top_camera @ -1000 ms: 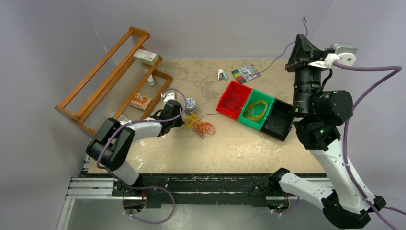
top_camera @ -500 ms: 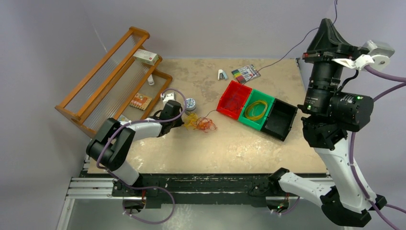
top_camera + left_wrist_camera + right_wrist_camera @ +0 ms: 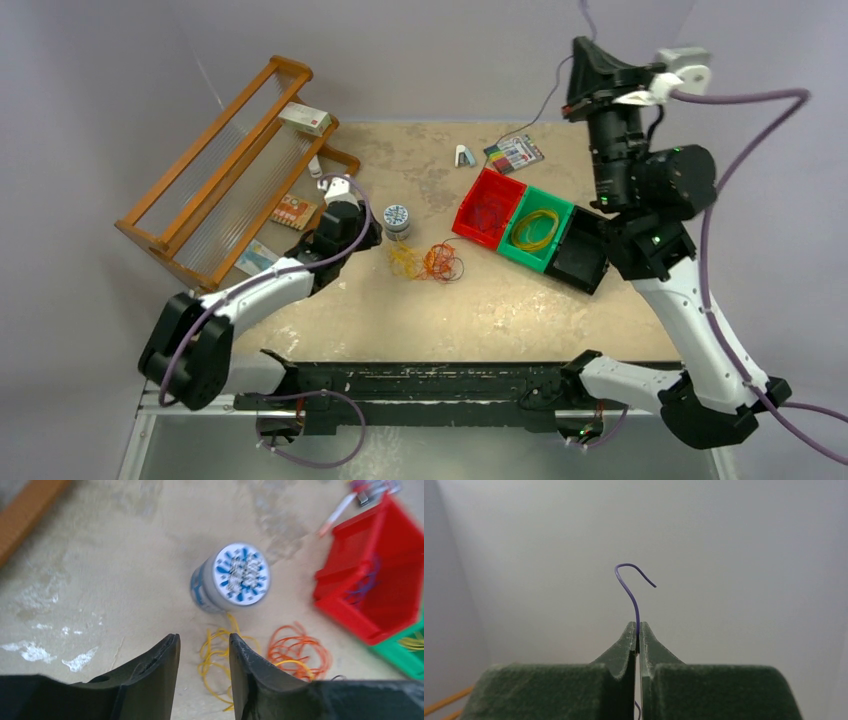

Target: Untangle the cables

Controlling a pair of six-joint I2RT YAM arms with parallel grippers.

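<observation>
A worn beige tabletop [image 3: 500, 300] carries everything. At its far left a large slatted wooden rack [image 3: 215, 170] lies tilted, partly off the edge.

The right arm reaches high above the far right of the table. Its right gripper [image 3: 637, 630] is clamped shut on a thin purple wire [image 3: 634, 597], whose curled end sticks out past the fingertips. In the top view this strand [image 3: 543, 100] runs slack from the gripper [image 3: 578, 45] down toward the far middle of the table.

The left arm stretches low across the left side. Its left gripper [image 3: 204, 642] has its jaws slightly parted with nothing between them, and sits [image 3: 372, 235] just left of the loose cables.

Right of centre, three open plastic bins stand in a slanted row, touching. The red bin [image 3: 469, 202] holds dark strands, the green bin [image 3: 552, 197] holds yellow loops [image 3: 537, 228], and the black bin [image 3: 585, 250] is at the near right.

A small round tin with a blue-and-white lid [image 3: 240, 575] stands at centre-left. Just on its near side the untidy yellow coil [image 3: 217, 652] and orange coil [image 3: 298, 650] lie on the table, overlapping at their edges.

A flat pack of coloured markers [image 3: 514, 153] lies at the far middle.
</observation>
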